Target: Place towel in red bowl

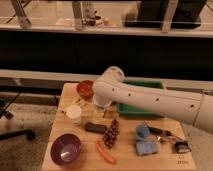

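My white arm reaches in from the side across the back of the wooden bench, bending down near its far corner. Behind the arm lies a green tray. A purple bowl sits at the near corner. The red bowl stands at the far edge, just beside my wrist and with no cloth in it. My jaws point down under the wrist, between the red bowl and the tray, and they stand wide apart with nothing seen in their grip. The towel is hidden behind my wrist, on the bench. Nearer lie a bunch of grapes, a white cup, a blue pad and a blue cup.
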Action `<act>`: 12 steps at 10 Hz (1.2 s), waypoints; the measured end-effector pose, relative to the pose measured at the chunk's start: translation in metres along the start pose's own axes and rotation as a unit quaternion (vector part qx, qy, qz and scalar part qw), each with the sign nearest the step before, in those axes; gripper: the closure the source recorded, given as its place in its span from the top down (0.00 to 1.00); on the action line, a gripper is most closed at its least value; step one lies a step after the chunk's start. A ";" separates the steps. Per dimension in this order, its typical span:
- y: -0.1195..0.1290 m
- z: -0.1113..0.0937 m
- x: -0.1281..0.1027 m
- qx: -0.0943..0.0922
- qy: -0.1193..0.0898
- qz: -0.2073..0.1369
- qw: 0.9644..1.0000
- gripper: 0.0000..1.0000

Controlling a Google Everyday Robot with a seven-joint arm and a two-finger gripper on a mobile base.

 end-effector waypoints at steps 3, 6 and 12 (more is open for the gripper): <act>-0.011 0.011 -0.005 -0.003 0.004 0.005 1.000 0.80; -0.044 0.035 0.002 -0.013 0.007 0.021 1.000 0.80; -0.062 0.055 -0.001 -0.017 -0.006 0.029 0.999 0.80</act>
